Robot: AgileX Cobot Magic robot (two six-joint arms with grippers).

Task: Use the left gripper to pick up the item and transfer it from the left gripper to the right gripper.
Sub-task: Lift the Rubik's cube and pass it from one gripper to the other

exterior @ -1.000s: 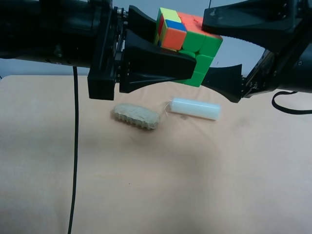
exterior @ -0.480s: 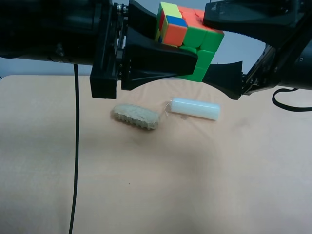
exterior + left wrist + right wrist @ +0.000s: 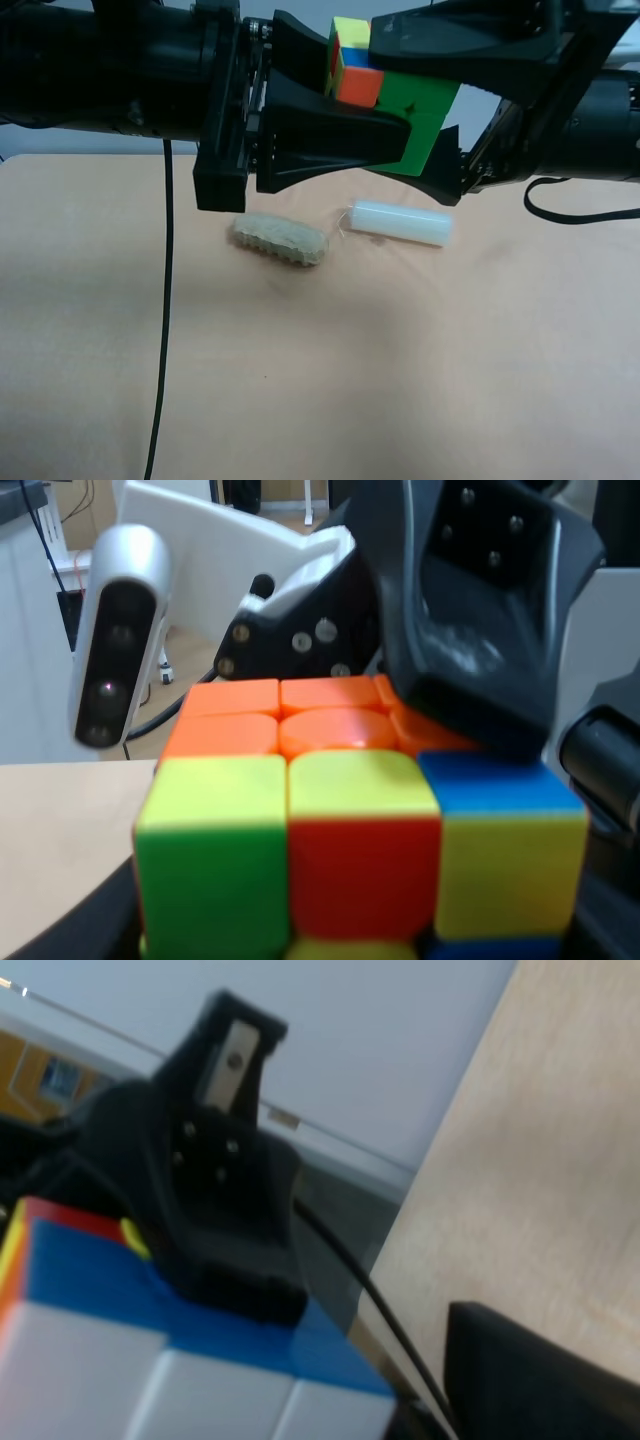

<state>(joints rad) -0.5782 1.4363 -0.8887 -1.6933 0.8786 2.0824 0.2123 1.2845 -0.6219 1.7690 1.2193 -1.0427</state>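
The light wooden table [image 3: 400,380] fills most of the room in front of me, and above its far edge two black arms meet, one from each side. The left gripper [image 3: 412,100], with wedge-shaped fingers on the thick round arm, comes in from the exterior high view's left. It is clamped on the puzzle cube [image 3: 425,115], one finger in front and the other behind. The right gripper [image 3: 360,95], the claw with curved jaws, comes in from the view's right. Its fingers are spread as wide as they go, and they have hold of nothing yet.

The cube is up in the air, well above the table, and it sits already inside the gap of the right gripper: one jaw passes over the top of it and the other under it. So the two grips cross each other and use different faces. I think the coming move is to bring the right fingers a little further over the cube, then close them. The cube has no long axis, so its turn matters little.

It is a little tilted and scrambled. I see green, orange, yellow, blue and red squares, and white ones from the right wrist.

Under it, on the table, lie a white cylinder [image 3: 400,222] and a tan ridged lump [image 3: 280,240].
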